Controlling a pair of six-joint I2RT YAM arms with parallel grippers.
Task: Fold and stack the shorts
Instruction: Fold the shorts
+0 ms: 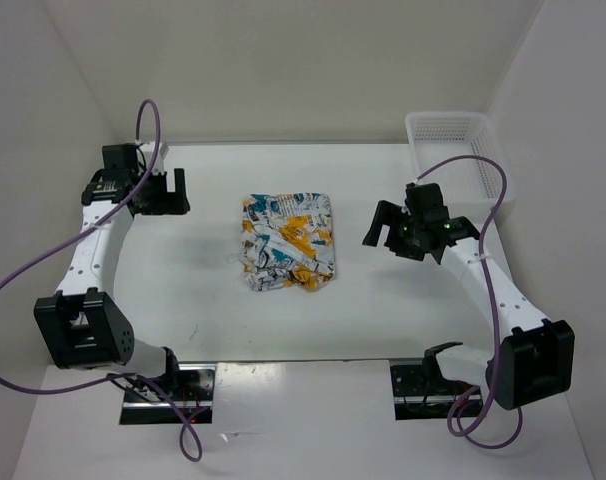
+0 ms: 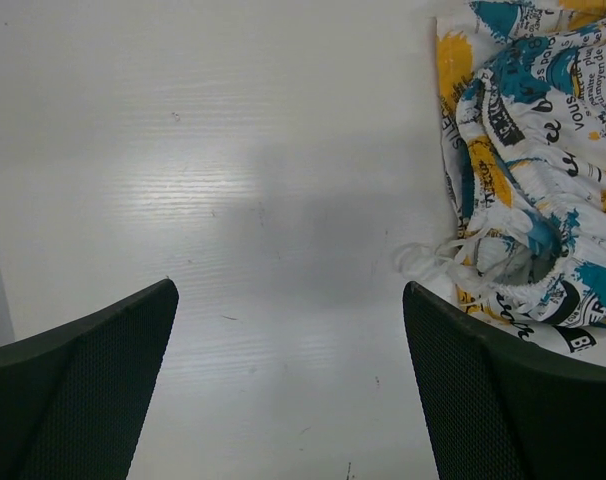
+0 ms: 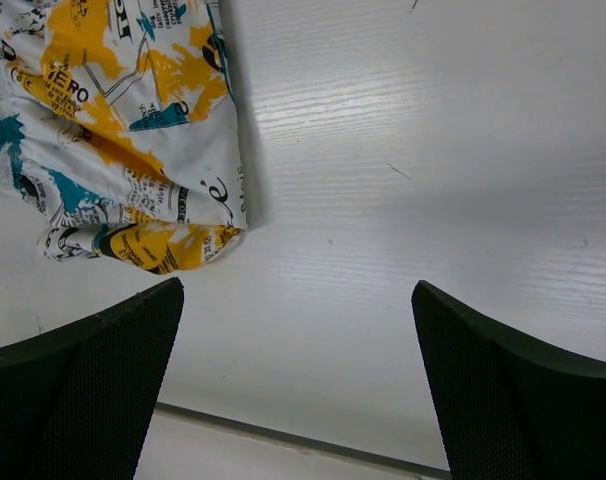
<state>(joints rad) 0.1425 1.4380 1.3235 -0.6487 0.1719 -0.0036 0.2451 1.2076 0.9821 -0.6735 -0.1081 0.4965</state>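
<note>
The shorts [image 1: 288,240] lie in a wrinkled, roughly square bundle at the middle of the white table, white with teal, yellow-orange and black print. My left gripper [image 1: 173,190] hovers to their left, apart from them, jaws wide open with only bare table between its fingers [image 2: 83,380]. The left wrist view has the shorts [image 2: 543,150] at its right edge with a white drawstring showing. To the right of the shorts my right gripper [image 1: 388,228] is open and holds nothing. In its wrist view the shorts [image 3: 113,130] fill the upper left corner, clear of the fingers [image 3: 513,390].
A white plastic mesh basket [image 1: 458,150] stands at the back right corner of the table [image 1: 193,300]. Purple cables loop from both arms. White walls close in the table at the left, back and right. The table's edge [image 3: 283,435] shows in the right wrist view.
</note>
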